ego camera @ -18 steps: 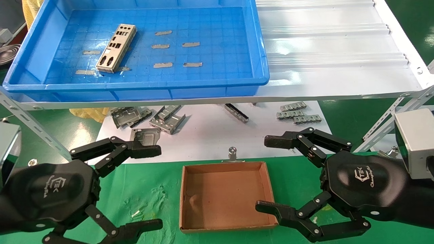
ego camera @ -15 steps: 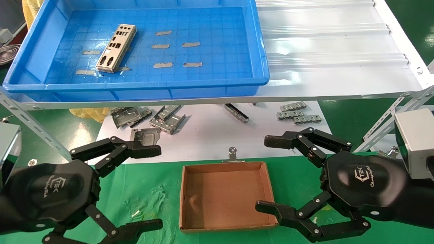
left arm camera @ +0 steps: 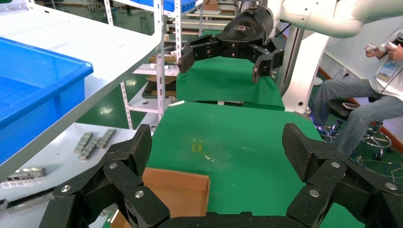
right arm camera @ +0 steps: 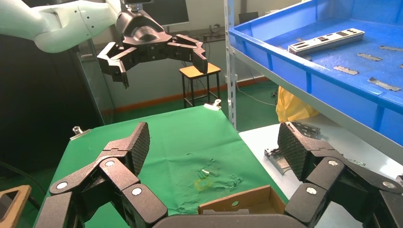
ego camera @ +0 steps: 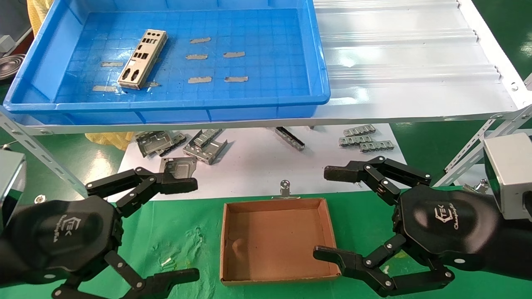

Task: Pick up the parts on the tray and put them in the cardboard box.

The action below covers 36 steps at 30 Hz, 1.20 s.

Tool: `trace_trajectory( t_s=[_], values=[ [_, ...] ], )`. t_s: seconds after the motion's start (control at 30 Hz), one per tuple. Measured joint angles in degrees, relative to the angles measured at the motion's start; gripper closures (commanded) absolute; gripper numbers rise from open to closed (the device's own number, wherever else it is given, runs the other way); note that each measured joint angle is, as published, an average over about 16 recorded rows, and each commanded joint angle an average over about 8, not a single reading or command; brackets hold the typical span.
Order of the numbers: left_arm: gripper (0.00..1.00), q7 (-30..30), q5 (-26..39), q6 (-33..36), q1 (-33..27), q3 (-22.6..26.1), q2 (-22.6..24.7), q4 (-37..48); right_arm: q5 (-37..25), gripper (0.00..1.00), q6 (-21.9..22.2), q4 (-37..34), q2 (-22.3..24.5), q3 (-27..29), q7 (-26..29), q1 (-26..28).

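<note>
Green table (ego camera: 174, 232): cardboard box (ego camera: 276, 241) on it. White shelf (ego camera: 407, 83): blue tray (ego camera: 324, 74).

— Item one, left gripper (ego camera: 189, 228): condition?
— Black, linked fingers spread wide, nothing between them. It sits low at the near left of the head view, fingers pointing toward the middle. The silver wrist block shows at the left edge.

— Item two, right gripper (ego camera: 328, 214): condition?
— Same make, fingers likewise spread wide, nothing held. It sits low at the near right, fingers pointing toward the middle, facing its partner. A grey wrist block shows behind it, and the white forearm appears in the left wrist view.
</note>
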Motion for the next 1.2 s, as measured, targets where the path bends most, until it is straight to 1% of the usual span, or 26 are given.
trace_trajectory(
  t_s=[0.07,1.2],
  values=[
    [0.0,0.0,0.0,0.0,0.0,0.0,0.0,0.0,0.0,1.0,0.0,0.0,0.0,0.0,0.0,0.0],
    [0.0,0.0,0.0,0.0,0.0,0.0,0.0,0.0,0.0,1.0,0.0,0.0,0.0,0.0,0.0,0.0]
  ],
)
